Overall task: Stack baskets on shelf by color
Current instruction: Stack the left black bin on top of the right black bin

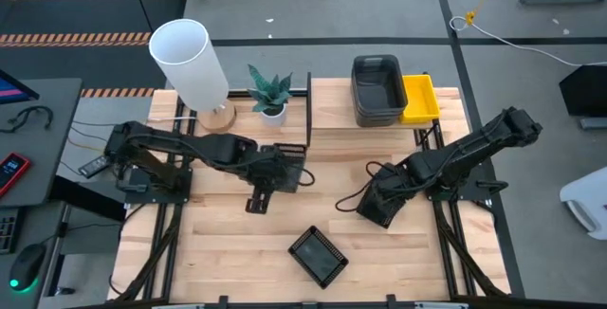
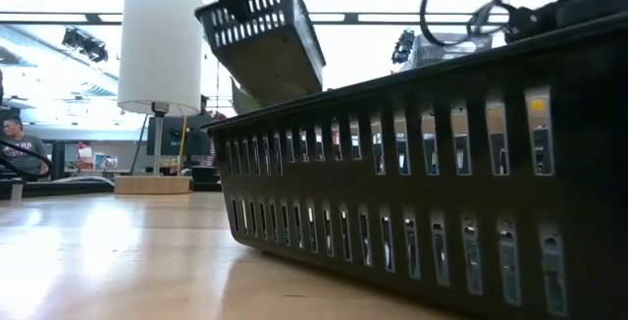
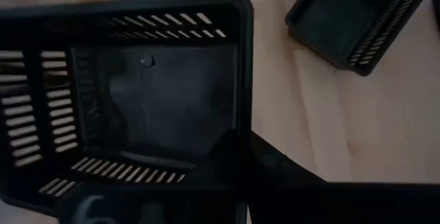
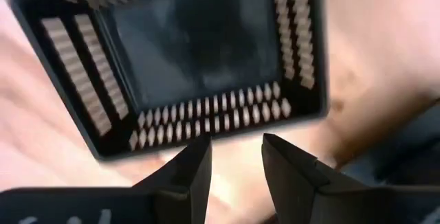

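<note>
My left gripper [image 1: 275, 172] is over the table's middle, shut on a black mesh basket [image 2: 260, 35] that is lifted and tilted. A second black mesh basket [image 1: 318, 255] rests on its base near the table's near edge and fills the low view [image 2: 442, 183]. My right gripper [image 1: 379, 205] is right of centre. It is open [image 4: 235, 155], with its fingers just short of the slotted rim of a black mesh basket [image 4: 199, 52]. On the shelf [image 1: 332, 110] at the far side sit stacked grey baskets [image 1: 377, 89], with yellow baskets [image 1: 420, 99] to their right. My left gripper holds the black mesh basket by a wall near one corner [image 3: 237, 145]. One dark finger [image 3: 289, 176] shows outside that wall, and the other shows inside the basket. The arm comes down on it from above. The basket is lifted clear of the table, tilted, with its open side toward the wrist camera.
A white cylinder lamp [image 1: 190, 63] on a wooden foot and a small potted plant [image 1: 272, 96] stand at the far left of the table. The shelf's black uprights [image 1: 308, 110] rise beside the plant. Bare wood lies between the arms. People sit in the room beyond [image 2: 15, 138].
</note>
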Robot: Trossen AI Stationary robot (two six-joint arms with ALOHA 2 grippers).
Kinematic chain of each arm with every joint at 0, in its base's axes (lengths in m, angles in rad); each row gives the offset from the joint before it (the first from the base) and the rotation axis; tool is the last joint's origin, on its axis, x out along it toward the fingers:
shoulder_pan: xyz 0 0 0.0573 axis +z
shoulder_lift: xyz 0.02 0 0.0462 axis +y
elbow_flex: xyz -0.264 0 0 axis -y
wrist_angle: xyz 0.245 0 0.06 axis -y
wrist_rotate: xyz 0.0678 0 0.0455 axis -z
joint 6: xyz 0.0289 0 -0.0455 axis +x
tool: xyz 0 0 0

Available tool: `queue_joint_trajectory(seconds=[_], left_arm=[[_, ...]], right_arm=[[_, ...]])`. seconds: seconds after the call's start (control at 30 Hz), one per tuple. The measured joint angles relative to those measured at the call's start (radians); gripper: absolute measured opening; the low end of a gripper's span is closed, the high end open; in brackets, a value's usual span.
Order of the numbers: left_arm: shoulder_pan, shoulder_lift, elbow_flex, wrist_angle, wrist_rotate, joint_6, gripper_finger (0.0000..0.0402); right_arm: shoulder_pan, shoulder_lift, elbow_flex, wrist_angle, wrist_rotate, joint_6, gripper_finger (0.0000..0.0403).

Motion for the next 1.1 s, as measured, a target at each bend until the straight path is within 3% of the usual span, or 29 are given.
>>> queue_joint_trajectory(seconds=[0.13, 0.43, 0.67, 0.93, 1.1], left_arm=[[0.000, -0.057, 0.000, -0.036, -0.003, -0.047, 0.0013], [0.001, -0.127, 0.000, -0.043, -0.027, -0.084, 0.0014], [0.001, -0.137, 0.000, -0.043, -0.045, -0.080, 0.0014], [0.000, -0.137, 0.000, -0.041, -0.045, -0.084, 0.0014], [0.000, -0.137, 0.000, -0.016, -0.045, -0.139, 0.0014]], right_arm=[[0.036, 0.000, -0.028, 0.013, -0.112, 0.026, 0.0134], [0.134, 0.000, -0.014, 0.002, -0.112, 0.121, 0.0130], [0.195, 0.000, -0.123, 0.072, -0.131, 0.122, 0.0130], [0.141, 0.000, -0.265, 0.202, 0.047, 0.049, 0.0130], [0.070, 0.007, -0.328, 0.523, 0.129, -0.111, 0.0130]])
